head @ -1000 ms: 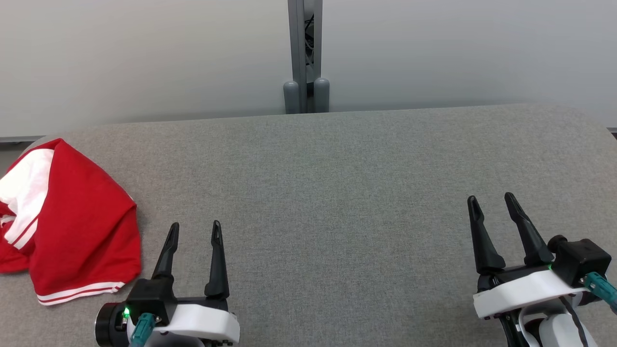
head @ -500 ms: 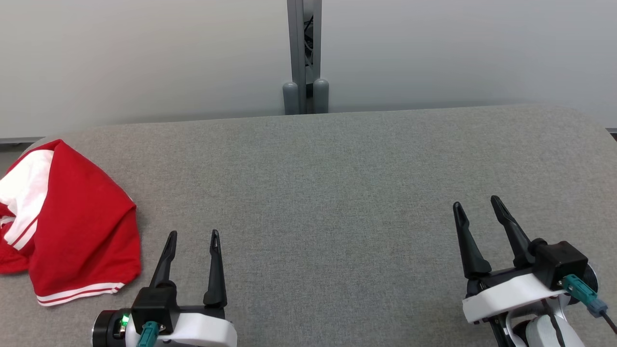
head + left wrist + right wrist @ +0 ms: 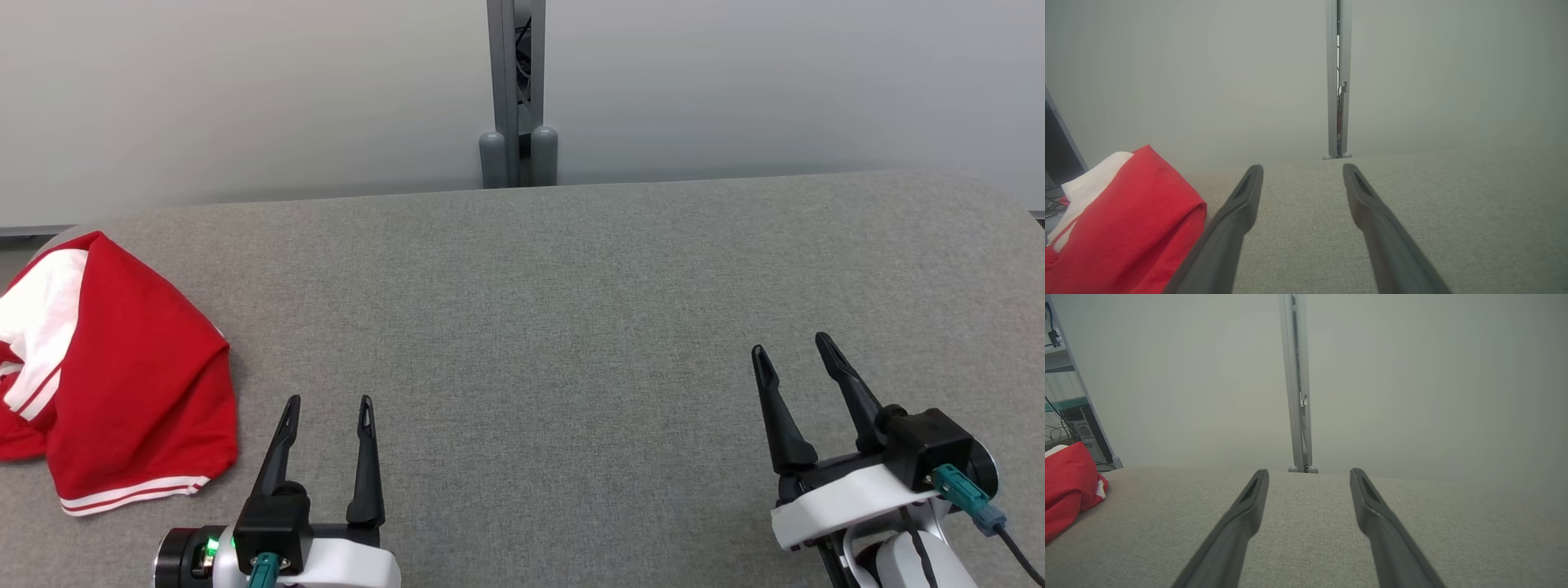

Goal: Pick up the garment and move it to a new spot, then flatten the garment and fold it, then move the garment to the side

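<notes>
The red and white garment [image 3: 122, 384] lies crumpled at the left edge of the frame on the grey table [image 3: 571, 310]. The left gripper [image 3: 326, 402], lower left beside it, stands parted and empty. The right gripper [image 3: 790, 345], lower right, likewise parted and empty.

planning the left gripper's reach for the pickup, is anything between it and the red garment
Nothing visible stands in the way. The red and white garment lies at the left end of the table, and the open left gripper is to its right, with bare grey surface between them.
</notes>
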Controlling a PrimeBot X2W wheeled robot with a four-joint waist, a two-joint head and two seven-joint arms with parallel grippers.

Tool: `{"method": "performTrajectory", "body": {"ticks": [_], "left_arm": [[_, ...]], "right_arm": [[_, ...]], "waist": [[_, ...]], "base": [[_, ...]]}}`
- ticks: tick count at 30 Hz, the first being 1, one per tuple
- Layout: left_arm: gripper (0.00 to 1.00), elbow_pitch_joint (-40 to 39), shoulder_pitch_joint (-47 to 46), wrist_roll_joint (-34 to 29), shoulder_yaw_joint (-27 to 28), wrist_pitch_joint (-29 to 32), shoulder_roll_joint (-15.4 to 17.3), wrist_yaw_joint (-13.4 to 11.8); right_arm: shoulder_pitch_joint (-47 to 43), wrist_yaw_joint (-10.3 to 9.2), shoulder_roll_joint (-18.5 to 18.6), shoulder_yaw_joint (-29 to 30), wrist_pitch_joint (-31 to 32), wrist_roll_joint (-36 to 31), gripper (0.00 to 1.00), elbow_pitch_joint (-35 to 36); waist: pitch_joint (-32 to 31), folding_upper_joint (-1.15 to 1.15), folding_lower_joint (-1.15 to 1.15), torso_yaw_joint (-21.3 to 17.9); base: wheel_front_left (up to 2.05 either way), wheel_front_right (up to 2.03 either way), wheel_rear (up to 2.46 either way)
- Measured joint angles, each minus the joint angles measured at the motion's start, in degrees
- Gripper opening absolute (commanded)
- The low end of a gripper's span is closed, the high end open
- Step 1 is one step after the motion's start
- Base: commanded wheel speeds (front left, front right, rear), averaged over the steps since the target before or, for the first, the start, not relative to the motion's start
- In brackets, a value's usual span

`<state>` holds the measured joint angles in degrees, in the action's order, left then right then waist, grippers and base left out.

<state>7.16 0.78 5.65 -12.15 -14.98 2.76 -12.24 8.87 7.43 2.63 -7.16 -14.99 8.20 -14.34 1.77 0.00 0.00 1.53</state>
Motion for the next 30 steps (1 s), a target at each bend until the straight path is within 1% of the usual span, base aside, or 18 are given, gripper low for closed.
{"method": "performTrajectory", "body": {"ticks": [10, 15, 22, 26, 27, 30], "left_arm": [[1.0, -0.2, -0.01, 0.35, 0.0, 0.0, 0.01, -0.01], [1.0, -0.14, -0.15, 0.33, -0.2, 0.0, 0.0, 0.05], [1.0, -0.65, -0.04, 0.32, 0.45, 0.0, 0.0, -0.1], [1.0, -0.77, 0.31, 0.01, 1.36, -0.01, -0.01, 0.12], [1.0, -0.79, 0.76, -0.2, 1.85, 0.0, 0.0, 0.35], [1.0, -0.81, 1.53, -0.54, 2.74, 0.0, 0.01, 0.77]], "right_arm": [[0.25, 0.0, 0.01, -0.19, 0.0, 0.25, 1.0, -0.75], [0.19, 0.0, 0.01, -1.19, -0.01, 0.69, 1.0, -0.15], [-0.1, 0.0, -0.05, -4.43, -0.01, 0.59, 1.0, -0.05], [-0.76, 0.0, -0.03, -5.02, -0.01, 0.92, 1.0, 0.02], [-1.11, 0.0, -0.02, -5.37, -0.01, 1.23, 1.0, -0.02], [-1.24, 0.0, -0.02, -5.94, -0.01, 1.67, 1.0, -0.03]], "waist": [[0.19, 0.0, 0.0, 0.03], [0.3, 0.0, 0.0, 1.39], [0.23, 0.0, 0.0, 5.59], [-0.24, 0.0, 0.0, 8.87], [-0.52, 0.0, 0.0, 10.62], [-1.11, 0.0, 0.0, 13.28]], "base": [[0.0, 0.0, 0.0], [0.0, 0.0, 0.0], [0.0, 0.0, 0.0], [0.0, 0.0, 0.0], [0.0, 0.0, 0.0], [0.0, 0.0, 0.0]]}}
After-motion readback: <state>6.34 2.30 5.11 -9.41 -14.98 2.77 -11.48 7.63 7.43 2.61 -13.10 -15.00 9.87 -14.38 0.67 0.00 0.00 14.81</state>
